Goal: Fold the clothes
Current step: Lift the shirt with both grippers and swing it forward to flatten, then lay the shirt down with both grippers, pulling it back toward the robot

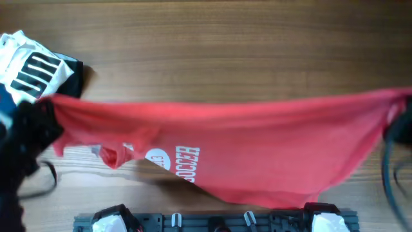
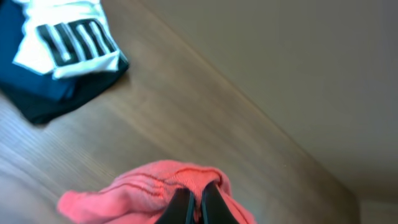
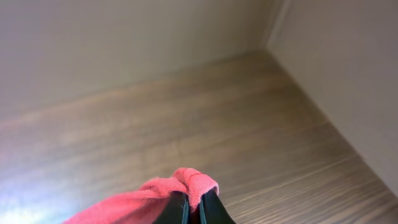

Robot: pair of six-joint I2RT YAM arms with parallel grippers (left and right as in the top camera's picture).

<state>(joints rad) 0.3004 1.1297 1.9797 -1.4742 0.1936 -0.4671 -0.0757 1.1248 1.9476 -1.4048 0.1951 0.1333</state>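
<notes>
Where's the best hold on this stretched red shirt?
The red shirt is best held at both ends of its taut upper edge, from the outer sides, as the left fingers and right fingers do now: the body sags between.

You've got a plain red T-shirt (image 1: 257, 129) across the middle of the overhead view, with white lettering (image 1: 188, 164) and a white round mark (image 1: 156, 157) at lower centre-left. In the upper left of that frame there's a white garment (image 1: 31, 64) with black stripes, on top of a navy garment (image 2: 50, 102). The table (image 1: 225, 51) is mid-brown wood with fine grain lines. In the wrist views, the left fingers (image 2: 179, 208) and right fingers (image 3: 177, 210) are black against the red cloth. The wall (image 3: 124, 43) is pale grey-beige.
</notes>
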